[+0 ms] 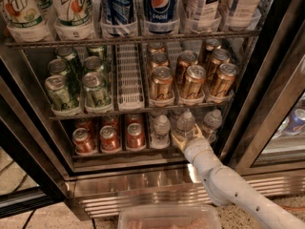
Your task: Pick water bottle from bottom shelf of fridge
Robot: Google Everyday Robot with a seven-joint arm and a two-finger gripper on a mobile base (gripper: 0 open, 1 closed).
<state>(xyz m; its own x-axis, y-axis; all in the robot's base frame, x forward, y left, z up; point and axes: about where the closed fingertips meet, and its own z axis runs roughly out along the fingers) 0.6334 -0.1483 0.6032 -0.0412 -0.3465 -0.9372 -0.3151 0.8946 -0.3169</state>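
— While peeking into the fridge (248,99), spot the water bottle (185,124)?
— Yes! Standing on the bottom shelf (124,152), middle one of three small clear bottles (162,128), right of the red cans (109,138).
— And the gripper (186,138)?
— Poking in from the lower right, on the end of a white arm (228,185). Down low on that middle bottle, tan fingers (175,138) closing in on both its sides.
— Lifted up?
— No. Sitting upright on the rack.
— Higher up?
— Gold cans (193,82) right above, green cans (95,87) to the left, a white tray (129,80) between them. On top, big 7UP bottles (71,8) and Pepsi bottles (159,6).
— Lower down?
— Steel base (133,192), then a see-through tub (169,217) at the bottom edge.
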